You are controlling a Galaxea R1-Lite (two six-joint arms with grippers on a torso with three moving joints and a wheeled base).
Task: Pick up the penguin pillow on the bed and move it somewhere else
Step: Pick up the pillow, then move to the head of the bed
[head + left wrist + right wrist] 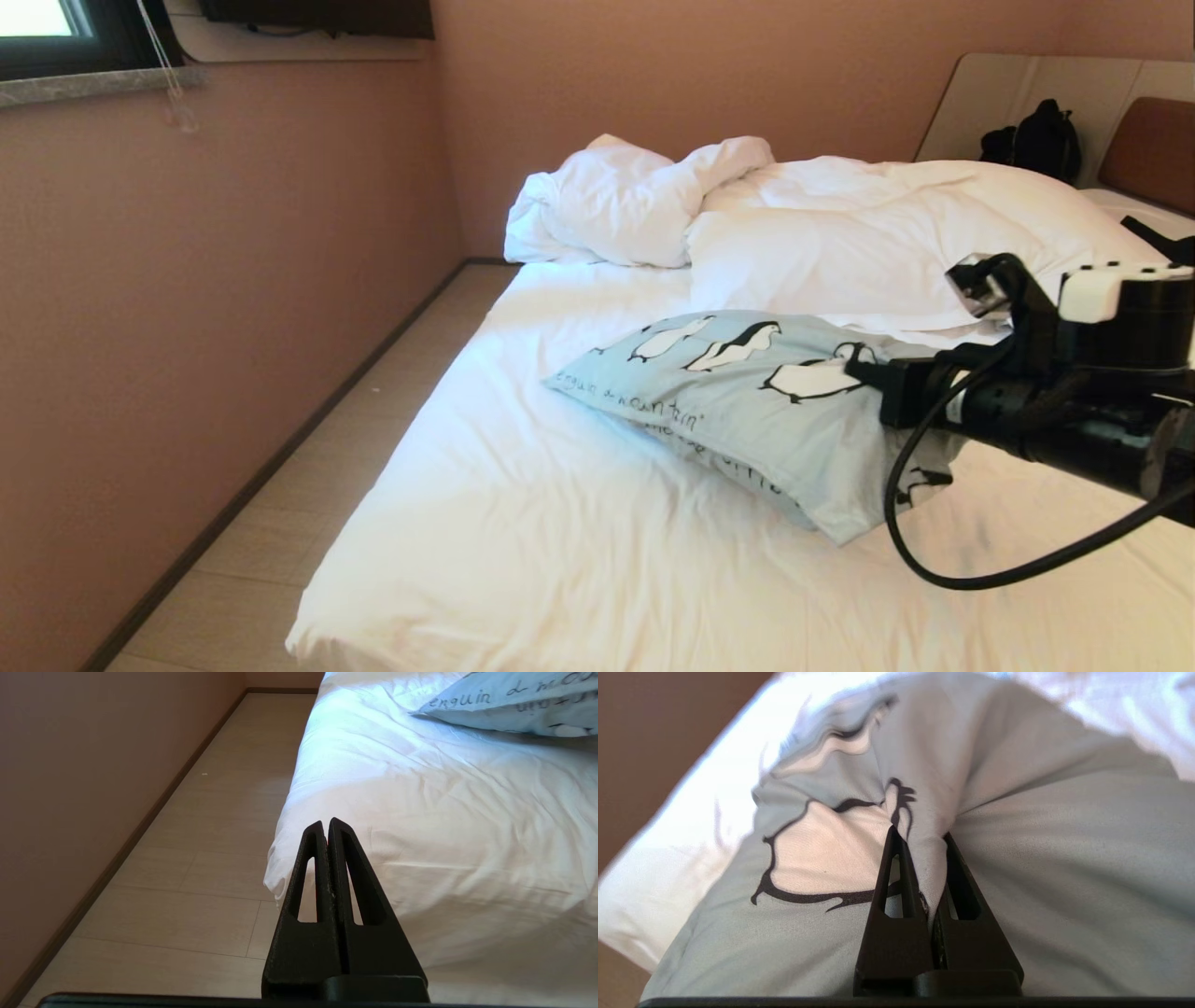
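Head view shows the penguin pillow point(747, 401) lying near the middle of the bed point(523, 523), its right end at about 3 o'clock caught by the right tool point(864, 373). Right wrist view shows that tool point(922, 835) pinching a ridge of the pillow's light-blue fabric point(1041, 858) between its fingers. A rumpled white duvet point(794, 224) is heaped toward 12 o'clock. Left tool point(325, 826), fingers pressed together, hangs beside the bed's corner above the floor point(210, 849).
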